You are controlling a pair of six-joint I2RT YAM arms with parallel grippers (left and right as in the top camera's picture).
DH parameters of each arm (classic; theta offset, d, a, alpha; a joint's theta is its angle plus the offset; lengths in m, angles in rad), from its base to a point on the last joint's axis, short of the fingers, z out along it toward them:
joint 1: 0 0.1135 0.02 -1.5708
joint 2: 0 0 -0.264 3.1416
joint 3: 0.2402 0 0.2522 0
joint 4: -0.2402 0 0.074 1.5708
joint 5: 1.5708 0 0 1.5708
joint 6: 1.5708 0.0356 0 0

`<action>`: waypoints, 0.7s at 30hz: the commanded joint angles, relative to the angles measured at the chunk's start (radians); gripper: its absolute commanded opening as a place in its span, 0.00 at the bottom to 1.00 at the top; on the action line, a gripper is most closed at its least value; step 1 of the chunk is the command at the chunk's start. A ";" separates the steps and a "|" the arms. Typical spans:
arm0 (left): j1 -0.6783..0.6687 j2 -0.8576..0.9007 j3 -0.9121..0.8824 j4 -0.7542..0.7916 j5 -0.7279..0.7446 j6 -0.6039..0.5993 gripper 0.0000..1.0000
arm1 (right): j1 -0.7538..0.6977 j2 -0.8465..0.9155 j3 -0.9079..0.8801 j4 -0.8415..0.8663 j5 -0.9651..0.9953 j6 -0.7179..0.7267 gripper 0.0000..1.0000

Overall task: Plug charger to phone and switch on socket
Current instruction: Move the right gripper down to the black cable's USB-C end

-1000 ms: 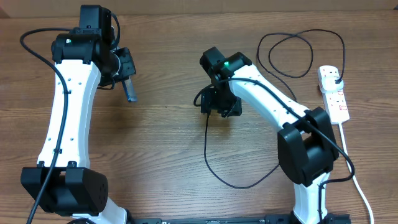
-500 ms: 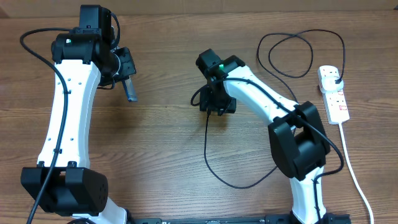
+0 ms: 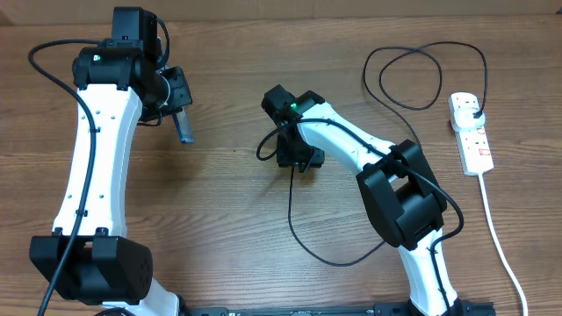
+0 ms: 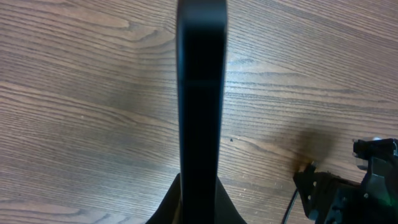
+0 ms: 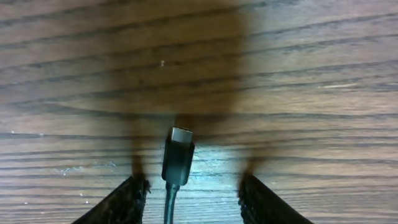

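The phone hangs edge-on above the table at the left, with my left gripper shut on its upper end. In the left wrist view the phone is a dark vertical bar rising from between the jaws of the left gripper. The charger cable loops across the table to its plug in the socket at the right. My right gripper sits low over the cable's free end. Its connector tip lies on the wood between the open fingers, touching neither one.
The charger cable coils in a loop at the back right, near the socket. The socket's thick white cord runs down the right side toward the table's front edge. The right gripper shows at the lower right of the left wrist view.
My right gripper has come down toward the table, over the cable's free end. The left arm and the phone have not moved.
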 commanded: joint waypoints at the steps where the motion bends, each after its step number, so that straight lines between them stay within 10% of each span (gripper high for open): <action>1: -0.006 -0.009 0.003 0.007 0.011 -0.022 0.04 | -0.006 0.018 0.000 0.002 0.026 0.032 0.45; 21: -0.006 -0.009 0.003 0.009 0.011 -0.021 0.04 | -0.006 0.057 0.000 -0.011 -0.004 0.058 0.17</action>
